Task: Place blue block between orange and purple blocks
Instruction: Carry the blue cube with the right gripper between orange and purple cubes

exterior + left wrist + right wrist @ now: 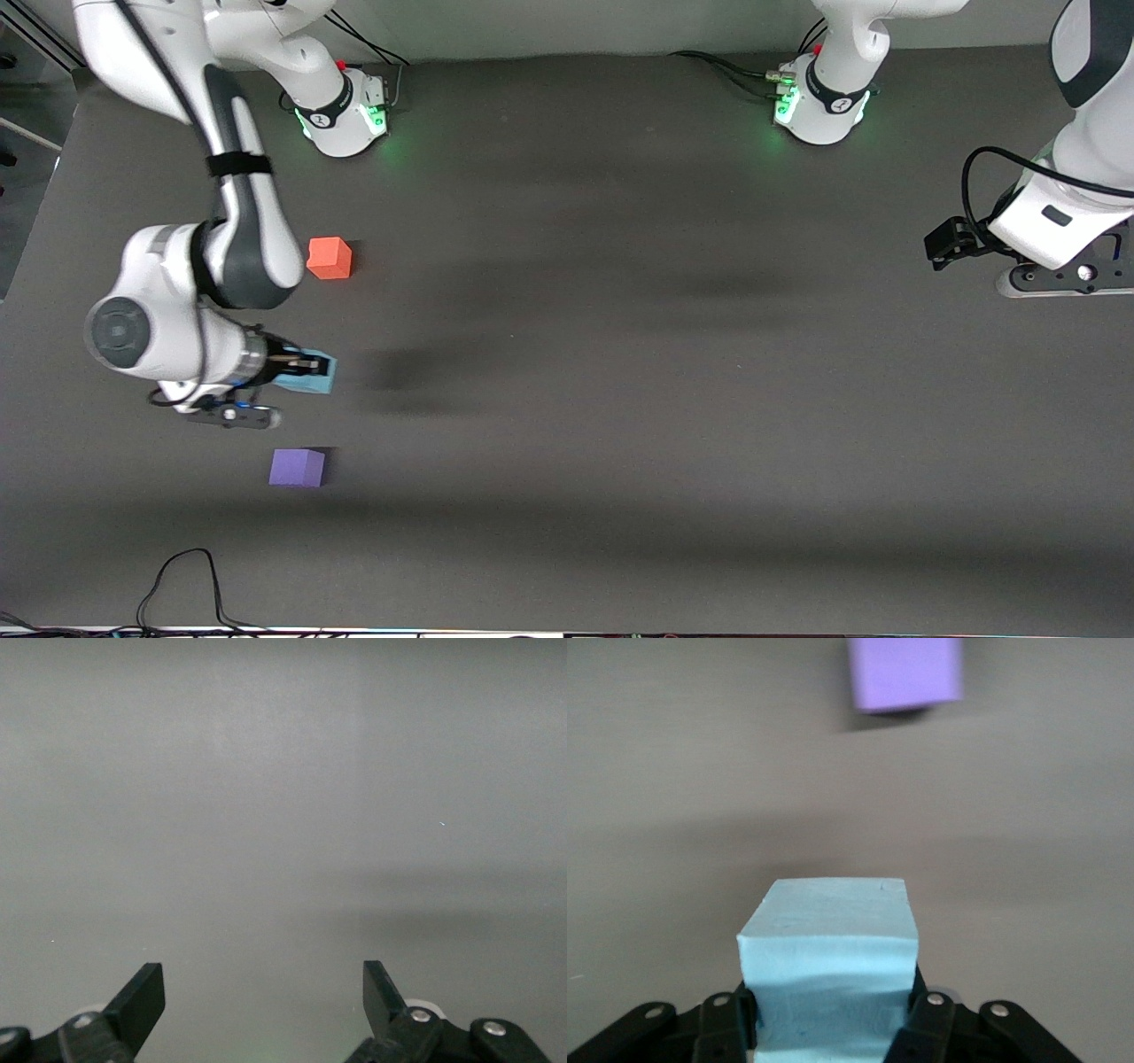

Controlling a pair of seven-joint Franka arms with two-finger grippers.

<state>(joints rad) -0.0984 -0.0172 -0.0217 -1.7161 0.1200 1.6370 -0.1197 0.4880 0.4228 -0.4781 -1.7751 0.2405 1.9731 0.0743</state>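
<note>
My right gripper (306,365) is shut on the light blue block (312,374) and holds it well above the table, over the stretch between the orange block (330,258) and the purple block (298,467). In the right wrist view the blue block (828,943) sits between the gripper's (831,1019) black fingers, and the purple block (904,673) lies on the table past it. The orange block is out of that view. My left gripper (948,244) waits at the left arm's end of the table. In the left wrist view it (263,997) is open and empty over bare table.
The dark grey table (620,354) carries only the two loose blocks. The arm bases (350,111) (819,106) with green lights stand along the table's edge farthest from the front camera. A black cable (186,580) loops at the edge nearest that camera.
</note>
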